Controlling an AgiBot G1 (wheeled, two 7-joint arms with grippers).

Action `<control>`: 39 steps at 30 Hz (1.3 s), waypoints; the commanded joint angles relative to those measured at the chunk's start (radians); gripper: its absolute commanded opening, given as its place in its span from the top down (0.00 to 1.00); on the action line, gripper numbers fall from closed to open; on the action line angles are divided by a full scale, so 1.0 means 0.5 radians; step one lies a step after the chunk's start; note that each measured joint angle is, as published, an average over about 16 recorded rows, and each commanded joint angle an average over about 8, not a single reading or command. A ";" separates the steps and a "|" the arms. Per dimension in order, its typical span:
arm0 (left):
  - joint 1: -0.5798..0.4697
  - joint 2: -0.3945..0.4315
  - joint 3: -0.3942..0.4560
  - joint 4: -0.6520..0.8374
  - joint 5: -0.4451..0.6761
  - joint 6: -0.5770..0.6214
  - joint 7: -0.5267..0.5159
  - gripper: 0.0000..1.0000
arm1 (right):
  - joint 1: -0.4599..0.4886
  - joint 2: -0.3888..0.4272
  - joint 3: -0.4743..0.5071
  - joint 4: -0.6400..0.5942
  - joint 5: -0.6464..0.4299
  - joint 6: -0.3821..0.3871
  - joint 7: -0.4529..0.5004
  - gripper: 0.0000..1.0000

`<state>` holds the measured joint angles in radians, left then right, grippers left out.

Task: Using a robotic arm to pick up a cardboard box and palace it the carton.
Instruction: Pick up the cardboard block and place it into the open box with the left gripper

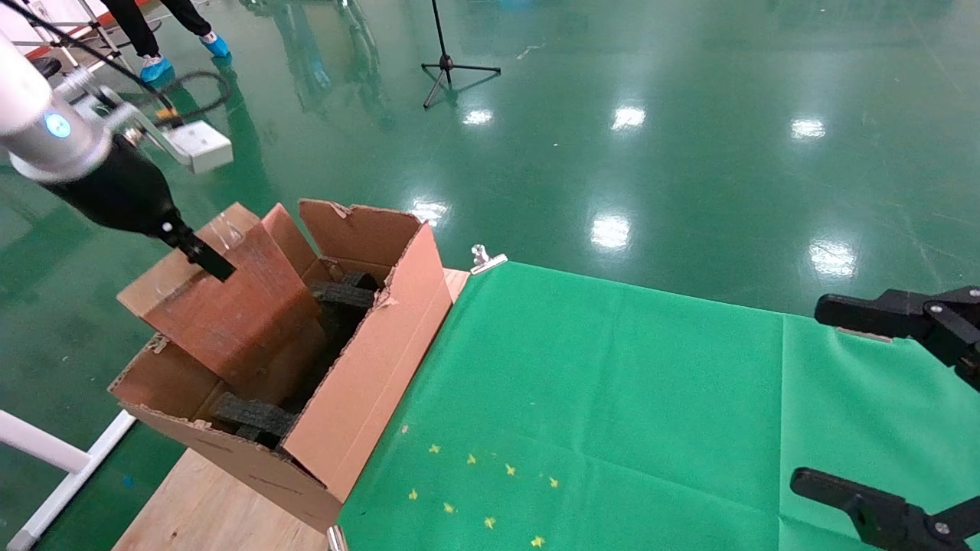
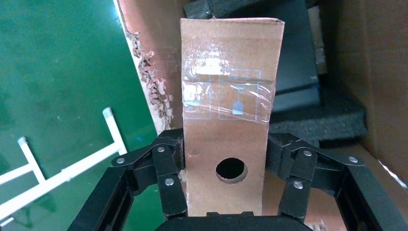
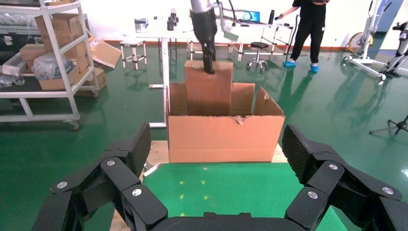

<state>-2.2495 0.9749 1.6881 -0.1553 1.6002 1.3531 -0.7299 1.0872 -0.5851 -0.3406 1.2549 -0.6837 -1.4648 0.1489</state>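
Note:
My left gripper (image 1: 207, 260) is shut on the slim brown cardboard box (image 1: 230, 306), gripping its taped narrow edge with the round hole (image 2: 231, 170). The box (image 2: 230, 115) stands tilted with its lower end inside the large carton (image 1: 367, 367), which has a ragged rim and black foam blocks (image 1: 256, 417) inside. The right wrist view shows the box (image 3: 208, 94) sticking up out of the carton (image 3: 223, 137) with the left gripper (image 3: 209, 67) on top. My right gripper (image 3: 214, 159) is open and empty, parked at the table's right side (image 1: 888, 398).
The carton stands on the wooden table end (image 1: 207, 505), left of the green cloth (image 1: 612, 405) with small yellow marks (image 1: 482, 490). A metal clip (image 1: 485, 259) holds the cloth's far corner. A tripod (image 1: 448, 65) and a person's feet (image 1: 157, 67) are on the green floor.

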 commanded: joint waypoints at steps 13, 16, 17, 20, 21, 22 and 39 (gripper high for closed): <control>0.305 0.020 -0.075 0.254 -0.102 -0.518 -0.068 1.00 | 0.000 0.000 0.000 0.000 0.000 0.000 0.000 0.00; 0.330 0.007 -0.089 0.271 -0.123 -0.500 -0.070 1.00 | 0.000 0.000 0.000 0.000 0.000 0.000 0.000 0.00; 0.335 0.002 -0.091 0.275 -0.126 -0.487 -0.069 1.00 | 0.000 0.000 0.000 0.000 0.000 0.000 0.000 0.00; 0.349 -0.010 -0.087 0.289 -0.120 -0.441 -0.064 1.00 | 0.000 0.000 0.000 0.000 0.000 0.000 0.000 0.00; 0.352 -0.014 -0.083 0.294 -0.114 -0.425 -0.063 1.00 | 0.000 0.000 0.000 0.000 0.000 0.000 0.000 0.00; 0.356 -0.018 -0.078 0.299 -0.107 -0.411 -0.063 1.00 | 0.000 0.000 0.000 0.000 0.000 0.000 0.000 0.00; 0.592 0.025 -0.055 0.333 -0.073 -0.476 -0.221 1.00 | 0.000 0.000 -0.001 0.000 0.000 0.000 0.000 0.00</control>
<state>-1.9548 0.9838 1.6610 0.0129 1.5639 1.1179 -0.8398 1.0873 -0.5850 -0.3409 1.2549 -0.6835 -1.4647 0.1487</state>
